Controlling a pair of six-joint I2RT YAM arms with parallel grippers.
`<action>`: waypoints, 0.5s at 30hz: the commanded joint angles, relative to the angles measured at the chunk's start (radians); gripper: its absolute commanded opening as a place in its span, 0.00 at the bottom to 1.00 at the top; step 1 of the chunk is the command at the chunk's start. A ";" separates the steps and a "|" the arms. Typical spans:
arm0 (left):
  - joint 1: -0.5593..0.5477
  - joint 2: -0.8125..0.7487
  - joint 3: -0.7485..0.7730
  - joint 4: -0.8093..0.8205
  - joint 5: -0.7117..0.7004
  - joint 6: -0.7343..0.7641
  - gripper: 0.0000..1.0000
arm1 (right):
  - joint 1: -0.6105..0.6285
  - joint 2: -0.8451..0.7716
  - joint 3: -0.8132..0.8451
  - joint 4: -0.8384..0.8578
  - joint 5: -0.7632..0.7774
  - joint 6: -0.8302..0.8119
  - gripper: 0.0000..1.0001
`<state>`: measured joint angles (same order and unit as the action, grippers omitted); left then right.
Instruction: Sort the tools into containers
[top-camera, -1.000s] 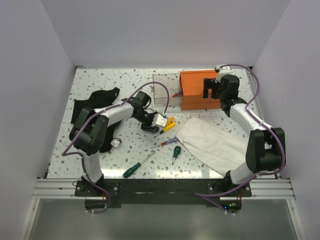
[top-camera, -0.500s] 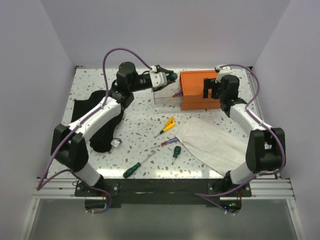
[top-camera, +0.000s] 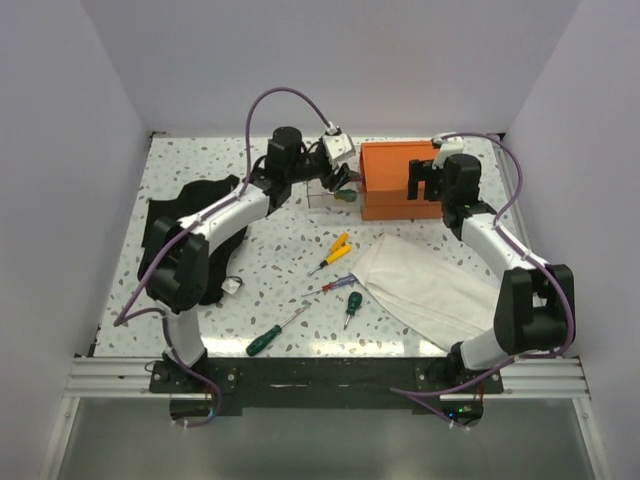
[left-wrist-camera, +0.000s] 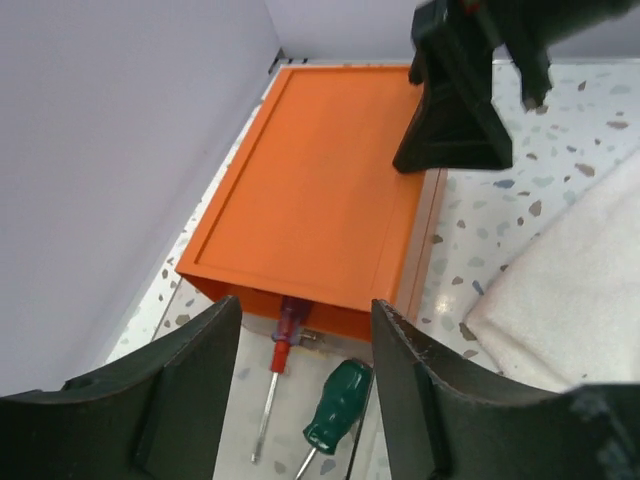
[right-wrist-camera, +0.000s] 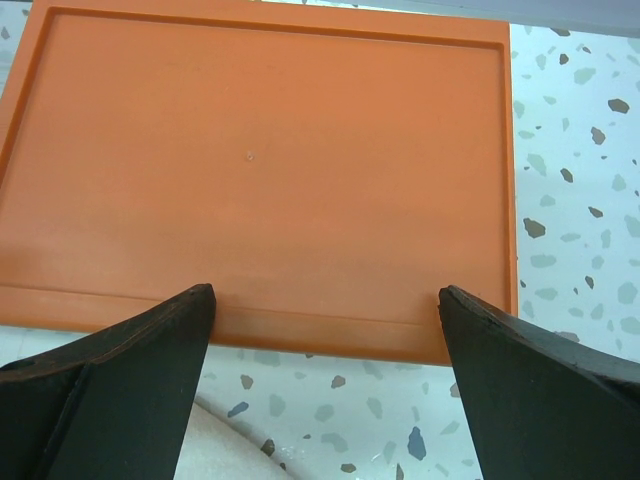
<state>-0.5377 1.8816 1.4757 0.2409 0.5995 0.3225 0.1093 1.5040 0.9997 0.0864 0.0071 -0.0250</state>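
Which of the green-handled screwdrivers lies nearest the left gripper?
The green one beside the red screwdriver at the orange box, just under the left gripper. The stubby one and the long one lie far away from it.

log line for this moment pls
left gripper: open over drawer | green screwdriver: in drawer beside red screwdriver | right gripper: open over orange box
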 joint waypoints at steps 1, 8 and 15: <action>-0.033 -0.176 -0.010 -0.101 -0.032 -0.103 0.64 | 0.000 0.027 -0.072 -0.240 -0.004 -0.053 0.98; -0.158 -0.269 -0.147 -0.503 -0.059 0.009 0.65 | 0.000 0.059 -0.041 -0.263 -0.004 -0.055 0.98; -0.318 -0.227 -0.249 -0.637 -0.246 -0.115 0.64 | 0.000 0.124 0.013 -0.301 -0.004 -0.056 0.98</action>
<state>-0.7902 1.6192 1.2629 -0.2584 0.4648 0.2901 0.1093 1.5471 1.0359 0.0784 0.0063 -0.0261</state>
